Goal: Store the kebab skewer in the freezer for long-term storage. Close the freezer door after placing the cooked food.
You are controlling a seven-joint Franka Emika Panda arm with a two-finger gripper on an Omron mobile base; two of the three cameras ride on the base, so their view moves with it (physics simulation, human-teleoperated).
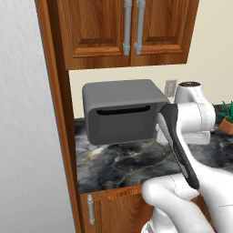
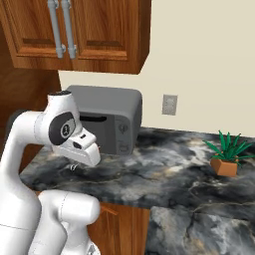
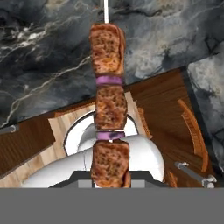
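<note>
The kebab skewer (image 3: 108,100) is up off the dark marbled worktop (image 1: 132,166) and hanging right in front of the hand camera, so the pick looks done. By that, the end effector is clamped on the skewer, though the fingers themselves can't be made out. Still to go: carrying it to the freezer, setting it inside, shutting the door. The skewer shows three browned, seared chunks with thin purple slices between, on a pale stick.
</note>
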